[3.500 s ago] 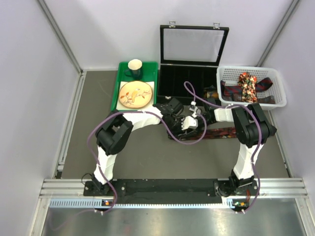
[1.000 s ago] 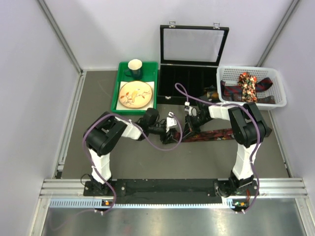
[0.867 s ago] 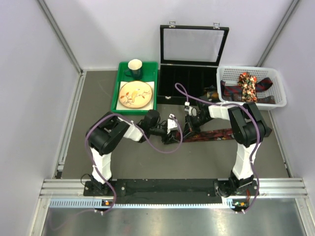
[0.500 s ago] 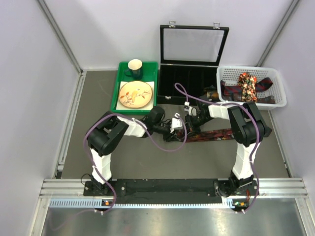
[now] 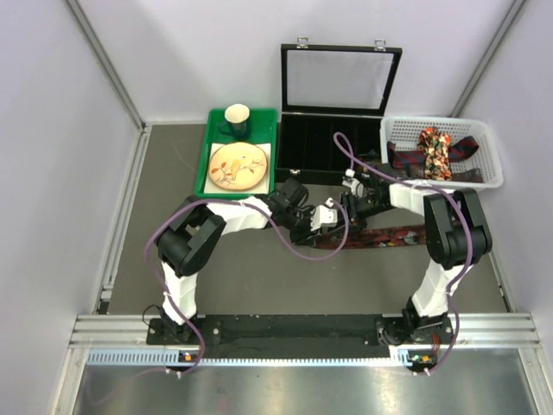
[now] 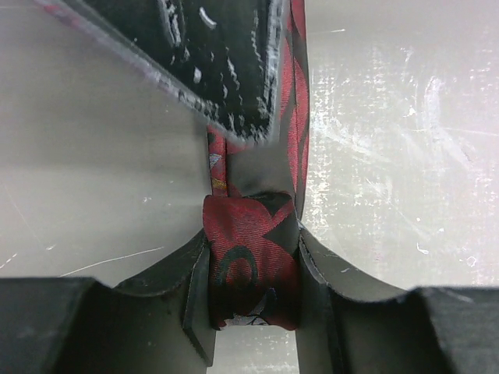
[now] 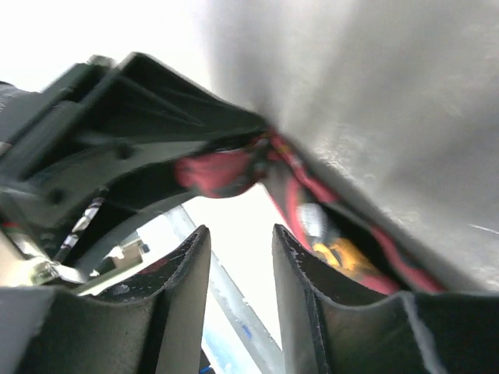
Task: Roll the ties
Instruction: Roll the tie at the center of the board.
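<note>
A dark red patterned tie (image 5: pixel 390 235) lies stretched across the table, running right from its rolled left end. My left gripper (image 5: pixel 328 216) is shut on that rolled end (image 6: pixel 253 265), which fills the gap between its fingers (image 6: pixel 195 288). Just to its right, my right gripper (image 5: pixel 352 204) stands open, and in the right wrist view nothing sits between its jaws (image 7: pixel 240 241). One of its black fingers (image 6: pixel 226 62) hangs over the tie in the left wrist view. More ties, a red-orange floral one (image 5: pixel 435 149) and a dark striped one (image 5: pixel 404 161), lie in the white basket (image 5: pixel 497 169).
An open black box (image 5: pixel 333 138) with its lid up stands behind the grippers. To its left is a green tray (image 5: pixel 207 154) with a plate (image 5: pixel 238 166) and a mug (image 5: pixel 237 119). Purple cables loop over both arms.
My left gripper closed on the tie's rolled end. My right gripper let go, opened and drew back to the right.
</note>
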Robot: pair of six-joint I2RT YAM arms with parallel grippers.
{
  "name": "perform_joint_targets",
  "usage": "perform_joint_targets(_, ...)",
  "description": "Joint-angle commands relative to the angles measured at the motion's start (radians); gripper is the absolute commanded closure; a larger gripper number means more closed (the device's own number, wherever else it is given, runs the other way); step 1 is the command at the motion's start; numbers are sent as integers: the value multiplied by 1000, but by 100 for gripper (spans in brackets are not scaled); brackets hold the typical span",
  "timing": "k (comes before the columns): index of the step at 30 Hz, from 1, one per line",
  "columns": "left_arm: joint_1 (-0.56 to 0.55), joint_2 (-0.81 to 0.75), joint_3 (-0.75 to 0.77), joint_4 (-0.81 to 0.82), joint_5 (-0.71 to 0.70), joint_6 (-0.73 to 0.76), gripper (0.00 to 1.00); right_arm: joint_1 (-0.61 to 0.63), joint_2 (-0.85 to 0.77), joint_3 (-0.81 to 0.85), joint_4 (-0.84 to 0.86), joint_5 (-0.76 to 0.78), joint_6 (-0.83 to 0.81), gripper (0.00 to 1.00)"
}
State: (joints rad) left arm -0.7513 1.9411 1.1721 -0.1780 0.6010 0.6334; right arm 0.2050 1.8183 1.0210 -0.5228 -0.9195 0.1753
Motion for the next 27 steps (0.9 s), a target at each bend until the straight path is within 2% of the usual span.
perform_joint_targets(1,-23,59,27,-184,-130,15,85,13,-30,-39,133,-97,81,63)
perform_joint_targets(5,-34,67,38,-196,-152,19,84,31,19,-51,257,-123,183,63)
perform_joint_targets(8,-36,70,43,-199,-153,22,83,54,47,-48,288,-116,208,62)
perform_joint_targets(11,-36,70,43,-202,-147,26,82,63,53,-81,403,-124,268,62)
perform_joint_targets(19,-37,85,54,-209,-153,23,81,116,84,-61,359,-101,236,66)
perform_joint_targets(21,-37,88,55,-209,-150,20,81,117,88,-58,336,-91,214,75)
perform_joint_targets(24,-37,96,58,-210,-150,15,77,117,99,-42,267,-61,159,99)
perform_joint_targets(26,-37,98,55,-201,-150,6,71,117,108,-35,216,-22,115,100)
perform_joint_targets(27,-36,96,58,-207,-168,-14,64,114,119,-35,199,-9,99,100)
